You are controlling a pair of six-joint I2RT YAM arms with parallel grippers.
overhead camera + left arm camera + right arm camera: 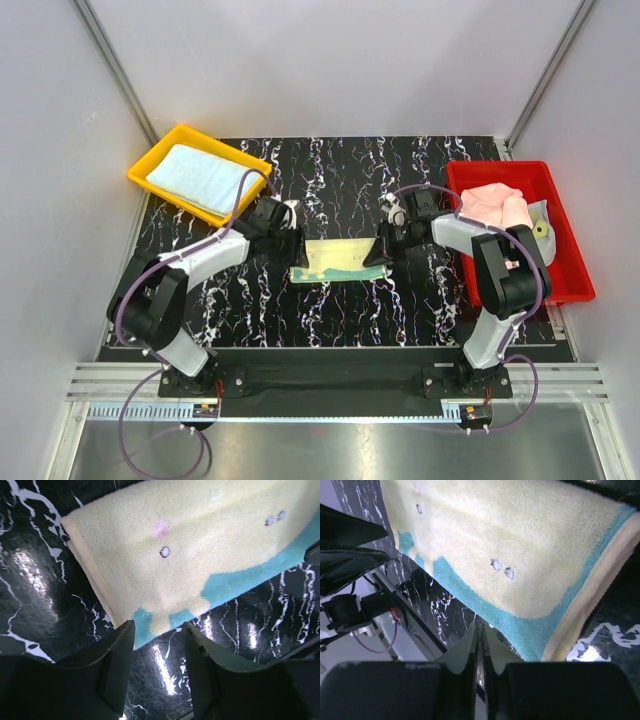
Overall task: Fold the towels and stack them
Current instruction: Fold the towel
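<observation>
Black marbled table (330, 300), and the yellow towel (338, 258) lies flat between both sets of jaws. The left gripper (157, 627) stands half open, a corner just ahead, unheld. The right gripper (479, 630) is nearly closed at the teal edge; a pinch is unclear. One blue towel (205, 178) looks folded, the pink towel (495, 207) is bunched. Most folding is left.

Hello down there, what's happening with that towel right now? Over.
Left tool open at left end of yellow-and-teal towel. Right tool shut at its right end. Towel flat on table, nothing lying on it.
</observation>
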